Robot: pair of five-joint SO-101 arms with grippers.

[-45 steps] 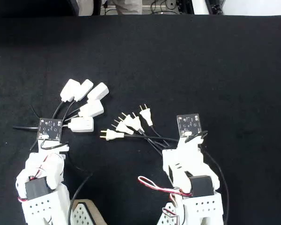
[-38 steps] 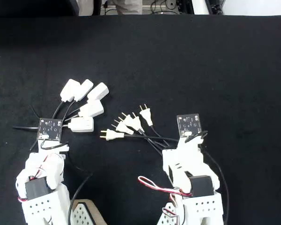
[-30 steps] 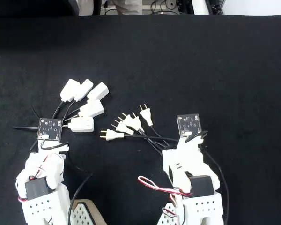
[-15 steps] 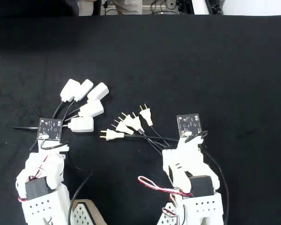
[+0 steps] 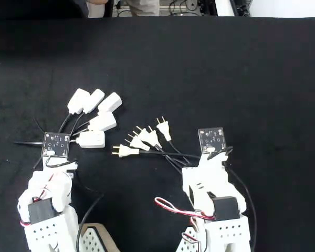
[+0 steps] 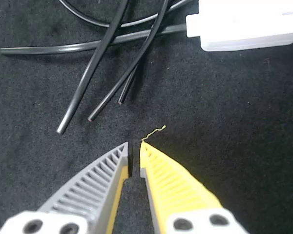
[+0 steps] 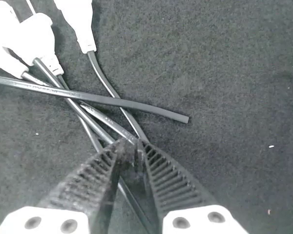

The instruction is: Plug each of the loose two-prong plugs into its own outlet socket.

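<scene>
Several white outlet sockets (image 5: 94,118) lie fanned out at the left on the black table, their black cords running back toward the left arm (image 5: 47,205). Several white two-prong plugs (image 5: 144,137) lie loose near the middle, prongs pointing away from the right arm (image 5: 215,194). My left gripper (image 6: 133,146) is slightly open and empty just above the cloth, short of some cut cable ends (image 6: 102,63) and one socket (image 6: 249,24). My right gripper (image 7: 132,146) is shut over the crossing plug cables (image 7: 102,100), with plug bodies (image 7: 34,34) beyond its tips.
Black cloth (image 5: 226,79) covers the whole table, with open room at the right and far side. A perforated pale piece (image 5: 94,239) sits at the front edge between the arms. Red and white wires (image 5: 173,207) loop off the right arm.
</scene>
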